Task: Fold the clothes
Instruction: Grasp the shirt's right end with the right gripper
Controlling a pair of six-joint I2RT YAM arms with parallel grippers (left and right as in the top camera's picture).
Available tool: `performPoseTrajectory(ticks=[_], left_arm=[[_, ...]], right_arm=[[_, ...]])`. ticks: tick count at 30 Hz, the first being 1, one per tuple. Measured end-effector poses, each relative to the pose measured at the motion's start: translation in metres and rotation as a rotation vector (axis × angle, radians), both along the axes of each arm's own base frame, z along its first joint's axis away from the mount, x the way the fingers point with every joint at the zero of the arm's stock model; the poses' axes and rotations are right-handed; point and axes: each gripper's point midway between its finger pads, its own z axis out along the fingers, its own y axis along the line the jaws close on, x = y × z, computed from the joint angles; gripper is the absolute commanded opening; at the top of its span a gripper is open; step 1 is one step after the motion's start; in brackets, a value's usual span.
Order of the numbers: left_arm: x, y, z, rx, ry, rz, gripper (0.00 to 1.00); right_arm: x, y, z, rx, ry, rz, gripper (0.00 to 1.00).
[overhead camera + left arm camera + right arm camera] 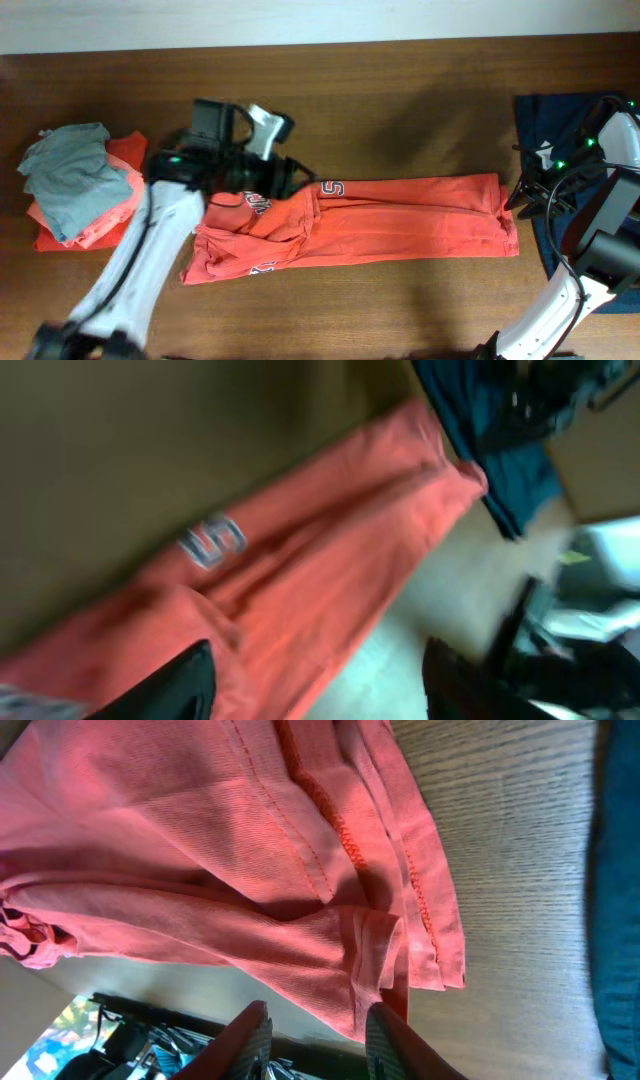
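Brown counter [400, 100]. Orange-red T-shirt [400, 225] mid-counter, stretched long, left end bunched. My left jaws released over bunch; right jaws at right hem, grip unclear. Cloth likely soft, limp: take by hem corners.

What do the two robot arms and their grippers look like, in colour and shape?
The left arm and the right arm are each built of white tubular links with black joints, and small green lights glow near both wrists. The left gripper is black, with a silver-white block behind it. The right gripper also looks dark from above.
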Motion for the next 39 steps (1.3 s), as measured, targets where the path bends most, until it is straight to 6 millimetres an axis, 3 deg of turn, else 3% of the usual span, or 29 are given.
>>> performPoseTrajectory(ticks=[2, 6, 11, 17, 25, 32, 39], left_arm=[[0.002, 0.017, 0.012, 0.052, -0.040, 0.054, 0.68], [0.004, 0.056, -0.004, 0.138, 0.030, 0.162, 0.68], [0.011, 0.078, -0.013, 0.174, 0.051, 0.225, 0.68], [0.011, 0.079, -0.013, 0.183, 0.049, 0.230, 0.67], [0.011, 0.080, -0.014, 0.186, 0.051, 0.232, 0.68], [0.009, 0.080, -0.015, 0.188, 0.058, 0.231, 0.68], [0.009, 0.081, -0.015, 0.192, 0.061, 0.233, 0.68]], right_arm=[[-0.002, 0.002, -0.005, 0.006, -0.002, 0.002, 0.40], [-0.016, 0.011, -0.025, 0.027, 0.023, 0.008, 0.45], [-0.029, 0.018, -0.044, 0.043, 0.042, 0.013, 0.59], [-0.026, 0.025, -0.051, 0.054, -0.012, -0.015, 0.61], [-0.004, 0.021, -0.051, 0.039, -0.120, -0.046, 0.61], [-0.002, 0.020, -0.050, 0.035, -0.130, -0.046, 0.61], [0.023, -0.006, -0.036, -0.053, -0.172, -0.010, 0.63]])
